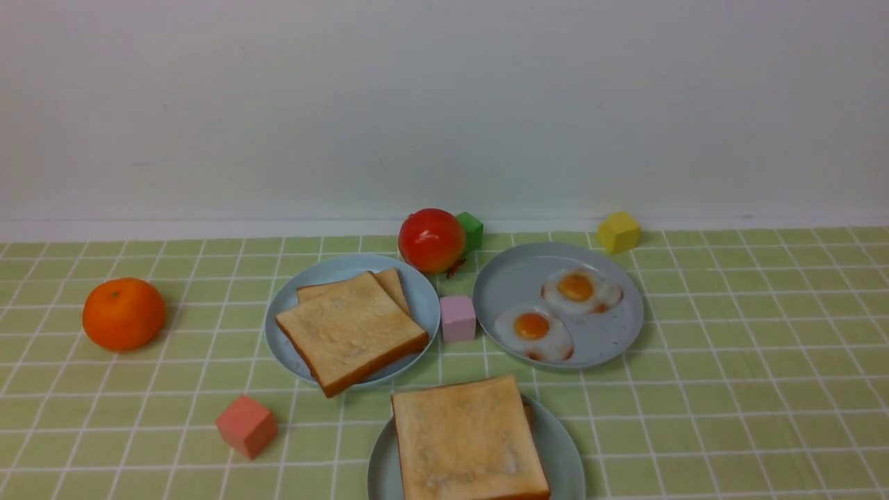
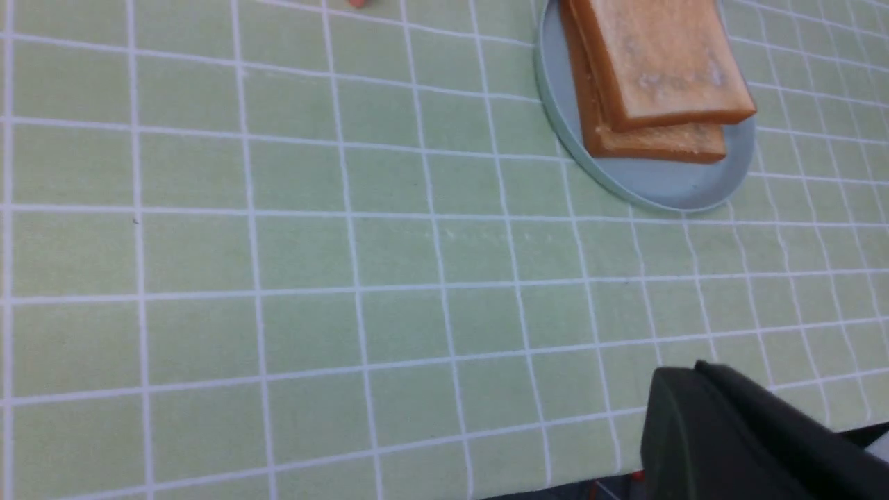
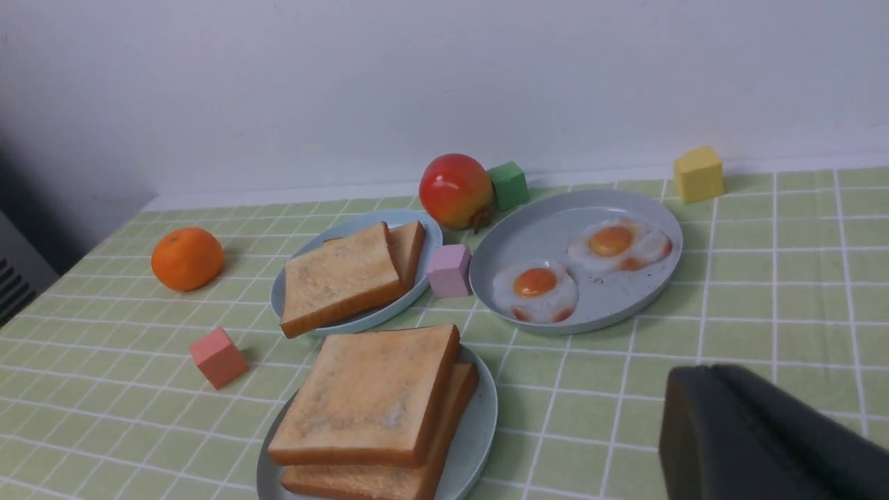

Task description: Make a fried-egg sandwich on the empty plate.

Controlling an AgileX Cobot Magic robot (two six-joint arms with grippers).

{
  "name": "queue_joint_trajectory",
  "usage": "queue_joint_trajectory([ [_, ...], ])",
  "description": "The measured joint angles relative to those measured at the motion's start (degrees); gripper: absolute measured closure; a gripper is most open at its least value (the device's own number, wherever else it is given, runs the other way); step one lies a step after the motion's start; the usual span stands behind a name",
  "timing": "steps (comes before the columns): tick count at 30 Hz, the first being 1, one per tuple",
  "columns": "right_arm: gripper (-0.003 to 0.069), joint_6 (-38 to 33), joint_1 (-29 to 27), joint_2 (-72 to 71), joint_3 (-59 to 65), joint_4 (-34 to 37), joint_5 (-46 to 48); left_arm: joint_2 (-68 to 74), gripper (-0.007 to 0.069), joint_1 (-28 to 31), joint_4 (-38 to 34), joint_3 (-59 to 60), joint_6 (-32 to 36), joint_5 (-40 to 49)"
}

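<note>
Front view: sandwich (image 1: 467, 439), two stacked toast slices, sits on near plate (image 1: 568, 455), centre; filling not visible. Left gripper (image 2: 736, 430) and right gripper (image 3: 757, 430) both closed, clear of that plate. Next back: red cube (image 1: 245, 425) left. Then orange (image 1: 123, 314), toast plate (image 1: 420, 297), pink cube (image 1: 458, 318), egg plate (image 1: 514, 278) with two eggs (image 1: 533, 332). Farthest: tomato (image 1: 430, 239), green cube (image 1: 471, 231), yellow cube (image 1: 618, 232).

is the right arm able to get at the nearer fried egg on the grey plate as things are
Probably yes. The nearer fried egg lies uncovered on the grey plate, the pink cube outside its rim. The right gripper is shut, so its fingers must open first.
</note>
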Motion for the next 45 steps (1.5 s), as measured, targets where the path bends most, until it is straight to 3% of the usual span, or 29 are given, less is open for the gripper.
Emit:
queue_joint_trajectory([
  [12, 0.0655, 0.0, 0.0, 0.0, 0.0, -0.02, 0.0, -0.42, 0.0638, 0.14, 4.59, 1.11, 0.06, -2.98],
  [16, 0.0653, 0.0, 0.0, 0.0, 0.0, -0.07, 0.07, -5.26, 0.0638, 3.76, 13.19, 7.35, 0.32, -17.34],
  [17, 0.0652, 0.0, 0.0, 0.0, 0.0, -0.07, 0.07, -8.66, 0.0638, 6.06, 16.3, 12.36, -0.64, -26.27],
  [23, 0.0651, 0.0, 0.0, 0.0, 0.0, -0.17, 0.05, -12.05, 0.0638, 11.58, 19.61, 30.29, -1.66, -45.87],
  [26, 0.0648, 0.0, 0.0, -0.09, 0.0, -0.22, 0.11, -12.05, 0.0637, 12.79, 19.73, 36.16, -1.7, -46.95],
  [35, 0.0637, 0.0, 0.0, -0.09, 0.0, -0.22, 0.19, -12.05, 0.0629, 12.85, 18.1, 36.67, 4.76, -47.05],
  [45, 0.0625, 0.0, 0.0, -0.09, 0.0, -0.22, 0.19, -12.05, 0.0626, 12.85, 17.65, 36.67, 5.0, -47.08],
])
